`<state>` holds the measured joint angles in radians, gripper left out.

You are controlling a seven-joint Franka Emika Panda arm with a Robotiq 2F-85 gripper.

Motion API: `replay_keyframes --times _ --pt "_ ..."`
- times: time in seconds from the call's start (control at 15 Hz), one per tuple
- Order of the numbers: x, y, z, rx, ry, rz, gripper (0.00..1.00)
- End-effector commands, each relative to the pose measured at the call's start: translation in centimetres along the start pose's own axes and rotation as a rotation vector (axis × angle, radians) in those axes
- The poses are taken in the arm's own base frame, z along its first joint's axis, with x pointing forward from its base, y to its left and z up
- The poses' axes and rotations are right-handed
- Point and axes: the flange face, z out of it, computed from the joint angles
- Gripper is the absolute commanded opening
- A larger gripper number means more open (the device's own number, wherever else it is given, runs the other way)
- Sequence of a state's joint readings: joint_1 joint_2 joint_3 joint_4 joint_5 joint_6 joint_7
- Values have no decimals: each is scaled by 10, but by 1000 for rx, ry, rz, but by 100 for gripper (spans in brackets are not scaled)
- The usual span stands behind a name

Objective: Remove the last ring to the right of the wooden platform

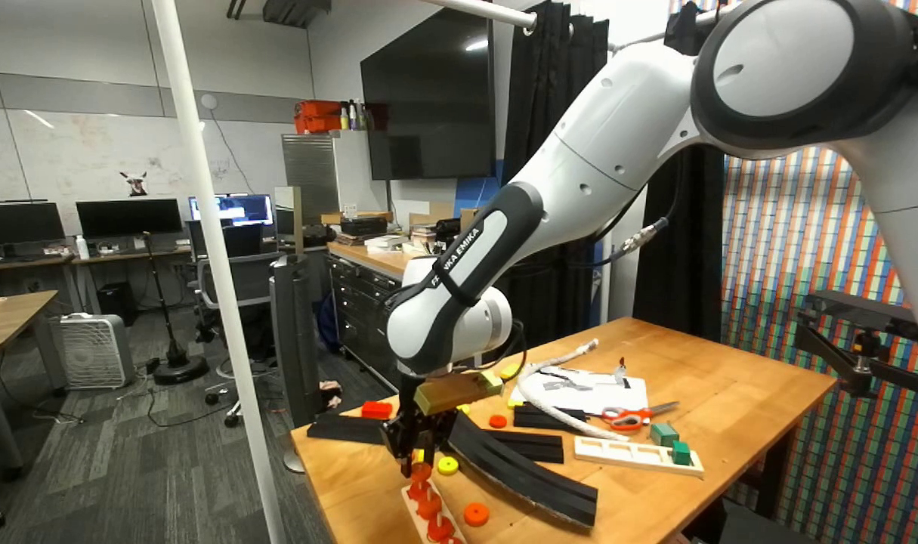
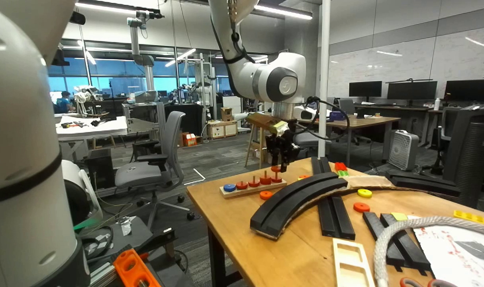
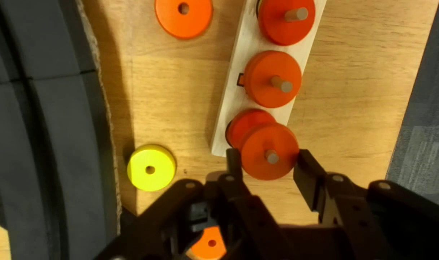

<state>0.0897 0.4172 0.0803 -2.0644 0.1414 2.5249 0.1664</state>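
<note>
The wooden platform [image 2: 242,193] is a pale strip with a row of pegs and shows in all views. My gripper [image 3: 269,159] is over its end peg, with a fingertip at each side of an orange-red ring [image 3: 259,146]. That ring sits high on the peg, and the peg tip shows through its hole. Another red ring [image 3: 245,124] lies below it on the same peg. In an exterior view the held ring [image 2: 275,169] is apart from the red ring [image 2: 276,179] under it. Other red rings [image 2: 265,180] and a blue ring [image 2: 229,187] sit on the other pegs.
Loose orange [image 3: 183,18] and yellow [image 3: 151,168] rings lie beside the platform. A black curved track [image 2: 297,203] stands close by. A wooden frame [image 1: 632,455], scissors [image 1: 629,418], a rope [image 1: 549,404] and a paper [image 1: 617,393] lie further along the table.
</note>
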Motion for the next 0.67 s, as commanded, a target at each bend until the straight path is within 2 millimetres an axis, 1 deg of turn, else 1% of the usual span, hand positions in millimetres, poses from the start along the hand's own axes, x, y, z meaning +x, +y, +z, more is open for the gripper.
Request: replay_keyframes --times 0.0,0.6 --pt "4 -9 -20 -30 -14 4 23" --pt "13 -31 -36 -69 -43 -34 23"
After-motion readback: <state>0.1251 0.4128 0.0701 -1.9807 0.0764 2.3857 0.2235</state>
